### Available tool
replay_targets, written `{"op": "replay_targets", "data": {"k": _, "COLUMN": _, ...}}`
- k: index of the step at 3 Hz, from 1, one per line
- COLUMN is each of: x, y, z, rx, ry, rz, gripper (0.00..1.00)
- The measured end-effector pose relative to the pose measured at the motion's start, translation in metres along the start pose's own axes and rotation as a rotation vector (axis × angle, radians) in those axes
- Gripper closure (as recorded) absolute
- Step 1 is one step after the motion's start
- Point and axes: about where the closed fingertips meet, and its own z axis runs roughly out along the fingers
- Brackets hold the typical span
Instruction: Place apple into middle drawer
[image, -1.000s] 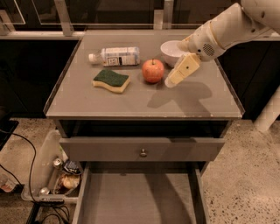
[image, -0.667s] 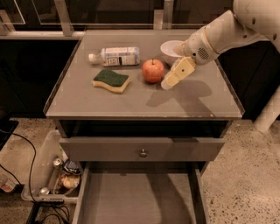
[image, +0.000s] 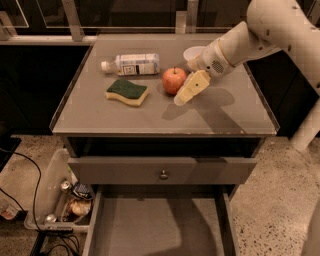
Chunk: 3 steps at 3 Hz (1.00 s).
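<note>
Change: since the earlier frames the gripper (image: 184, 95) is being brought leftward and lower, closing up on the apple (image: 173, 80), which is being left where it was.
Gripper: it is being held low over the table (image: 150, 117), just beside the apple's right flank and tilted down toward the front edge; whether contact is being made cannot be confirmed.
Gripper state: it is being held fully apart.
Apple: it is being carried upright by the table, near the middle, between the sponge (image: 127, 92) and the white bowl (image: 194, 51).
Handling: the apple is being judged as firm, smooth, round and fairly light. It is likely to roll if nudged from one side and to bruise if squeezed hard, so a hold across its widest girth, from opposite sides, is being advised.
Middle drawer: the middle drawer (image: 160, 225) is being kept pulled open, well below the apple and under the knobbed drawer (image: 163, 170), with its grey floor showing.
Bottle: the bottle (image: 131, 64) is being left on its side behind the sponge.
</note>
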Motion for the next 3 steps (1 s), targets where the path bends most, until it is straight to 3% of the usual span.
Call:
{"op": "replay_targets", "data": {"k": 2, "x": 0.003, "y": -0.012, "z": 0.034, "rx": -0.029, "ry": 0.024, "rz": 0.020, "gripper": 0.00}}
{"op": "replay_targets", "data": {"k": 3, "x": 0.003, "y": -0.012, "z": 0.035, "rx": -0.029, "ry": 0.024, "rz": 0.020, "gripper": 0.18}}
